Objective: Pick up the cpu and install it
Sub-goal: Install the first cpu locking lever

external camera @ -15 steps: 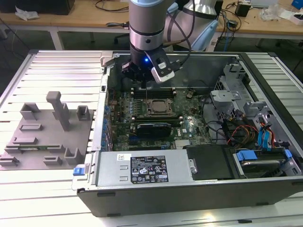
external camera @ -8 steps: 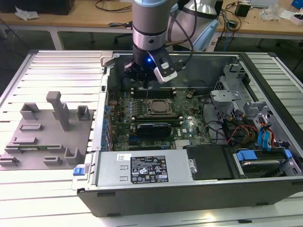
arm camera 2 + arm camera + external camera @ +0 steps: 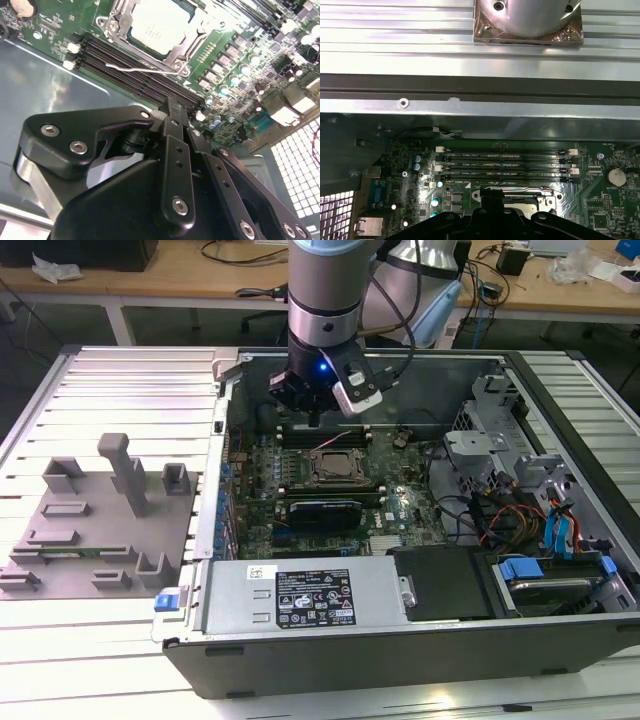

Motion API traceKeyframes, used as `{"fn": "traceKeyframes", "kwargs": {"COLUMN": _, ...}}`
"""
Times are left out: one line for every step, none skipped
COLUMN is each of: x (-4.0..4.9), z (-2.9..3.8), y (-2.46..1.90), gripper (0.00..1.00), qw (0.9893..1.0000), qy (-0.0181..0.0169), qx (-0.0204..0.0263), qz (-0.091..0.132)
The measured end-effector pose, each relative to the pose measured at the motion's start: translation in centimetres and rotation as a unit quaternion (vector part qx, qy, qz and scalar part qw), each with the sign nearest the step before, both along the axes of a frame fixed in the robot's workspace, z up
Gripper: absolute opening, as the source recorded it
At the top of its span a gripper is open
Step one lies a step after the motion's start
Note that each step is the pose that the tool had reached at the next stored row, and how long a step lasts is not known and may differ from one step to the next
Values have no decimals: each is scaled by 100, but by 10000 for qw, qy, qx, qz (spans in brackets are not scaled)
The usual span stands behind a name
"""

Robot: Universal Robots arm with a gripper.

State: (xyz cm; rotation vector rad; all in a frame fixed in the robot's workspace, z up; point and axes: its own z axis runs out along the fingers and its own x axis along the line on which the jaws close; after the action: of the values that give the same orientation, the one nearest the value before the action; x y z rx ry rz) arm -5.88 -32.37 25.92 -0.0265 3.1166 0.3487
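The cpu (image 3: 157, 25), a flat square chip with a silvery-white top, lies inside the metal socket frame (image 3: 176, 59) on the green motherboard. In the exterior view the socket (image 3: 335, 468) sits mid-board in the open computer case, and its centre looks filled. My gripper (image 3: 315, 416) hangs above the memory slots (image 3: 318, 436) just behind the socket, clear of the board. In the second wrist view the black fingers (image 3: 172, 107) are pressed together with nothing between them. The gripper's tip (image 3: 492, 197) covers part of the socket in the first wrist view.
A grey plastic tray with upright posts (image 3: 90, 530) lies on the ribbed table at the exterior view's left. The case wall (image 3: 225, 430), the power supply (image 3: 310, 600) and the drive cage (image 3: 500, 440) surround the board. A round metal part on a copper-coloured base (image 3: 527, 30) stands beyond the case.
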Motion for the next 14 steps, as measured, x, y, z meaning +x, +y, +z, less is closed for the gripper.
{"fn": "traceKeyframes", "kwargs": {"x": 10, "z": 0, "y": 0, "gripper": 11, "qw": 10000, "qy": 0, "qx": 0, "qz": 1}}
{"fn": "traceKeyframes", "kwargs": {"x": 10, "z": 0, "y": 0, "gripper": 11, "qw": 10000, "qy": 0, "qx": 1, "qz": 0}}
{"fn": "traceKeyframes", "kwargs": {"x": 10, "z": 0, "y": 0, "gripper": 11, "qw": 10000, "qy": 0, "qx": 0, "qz": 0}}
{"fn": "traceKeyframes", "kwargs": {"x": 11, "z": 0, "y": 0, "gripper": 11, "qw": 10000, "qy": 0, "qx": 0, "qz": 0}}
{"fn": "traceKeyframes", "kwargs": {"x": 11, "z": 0, "y": 0, "gripper": 11, "qw": 10000, "qy": 0, "qx": 0, "qz": -1}}
{"fn": "traceKeyframes", "kwargs": {"x": 13, "z": -4, "y": 1, "gripper": 11, "qw": 10000, "qy": -1, "qx": 1, "qz": 0}}
{"fn": "traceKeyframes", "kwargs": {"x": 16, "z": -10, "y": 1, "gripper": 11, "qw": 10000, "qy": -1, "qx": 1, "qz": 1}}
{"fn": "traceKeyframes", "kwargs": {"x": 21, "z": -19, "y": 0, "gripper": 11, "qw": 10000, "qy": 0, "qx": 0, "qz": 1}}
{"fn": "traceKeyframes", "kwargs": {"x": 25, "z": -26, "y": 1, "gripper": 11, "qw": 10000, "qy": 0, "qx": 1, "qz": 0}}
{"fn": "traceKeyframes", "kwargs": {"x": 31, "z": -35, "y": 0, "gripper": 11, "qw": 10000, "qy": 0, "qx": 0, "qz": 0}}
{"fn": "traceKeyframes", "kwargs": {"x": 41, "z": -44, "y": 0, "gripper": 11, "qw": 10000, "qy": 0, "qx": -1, "qz": 0}}
{"fn": "traceKeyframes", "kwargs": {"x": 47, "z": -51, "y": 0, "gripper": 11, "qw": 10000, "qy": 0, "qx": -2, "qz": 0}}
{"fn": "traceKeyframes", "kwargs": {"x": 52, "z": -59, "y": 0, "gripper": 11, "qw": 10000, "qy": 0, "qx": -3, "qz": 0}}
{"fn": "traceKeyframes", "kwargs": {"x": 53, "z": -64, "y": 0, "gripper": 11, "qw": 10000, "qy": 0, "qx": -4, "qz": -1}}
